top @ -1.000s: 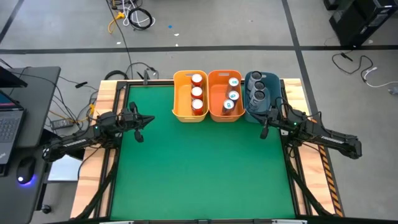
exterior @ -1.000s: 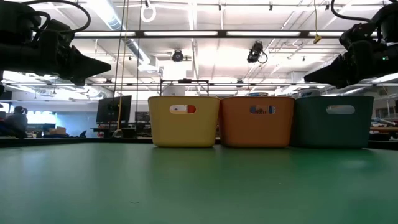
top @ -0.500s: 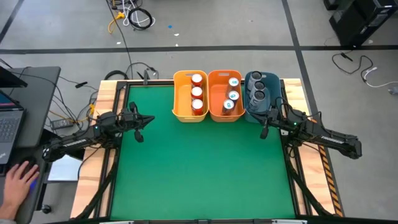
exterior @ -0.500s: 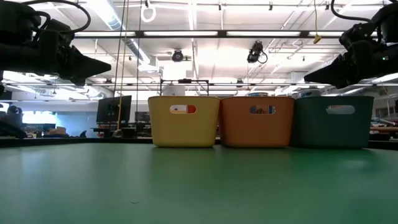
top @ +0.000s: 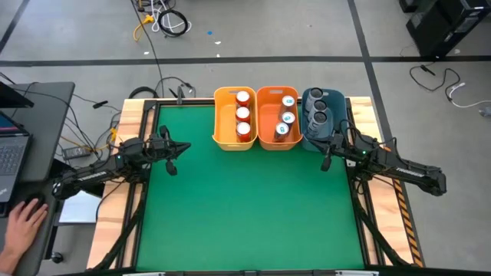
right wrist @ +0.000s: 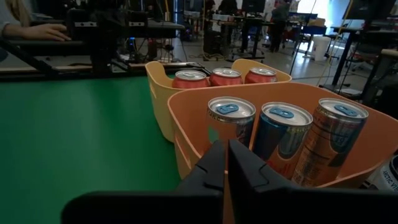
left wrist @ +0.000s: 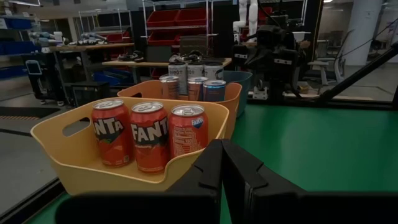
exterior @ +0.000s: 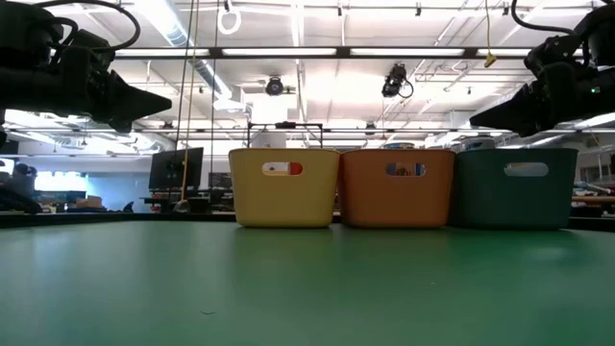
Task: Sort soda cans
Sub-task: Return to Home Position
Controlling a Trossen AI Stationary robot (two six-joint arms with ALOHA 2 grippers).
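From my seat I see a grey concrete floor [top: 307,38] all round the green table [top: 245,215], crossed by dark seams. Loose cables [top: 165,21] lie at eleven o'clock, dark cases [top: 441,27] at one o'clock, and a dark desk [top: 38,107] with a laptop [top: 9,153] at nine. Looking level, long ceiling lights [exterior: 307,53] glow overhead; red shelving [left wrist: 180,15] stands behind a workbench [left wrist: 134,62].

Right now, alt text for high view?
Yellow bin holds red cans, orange bin white-blue cans, blue bin dark cans, lined along the green table's far edge. Left gripper and right gripper wait shut at its sides.
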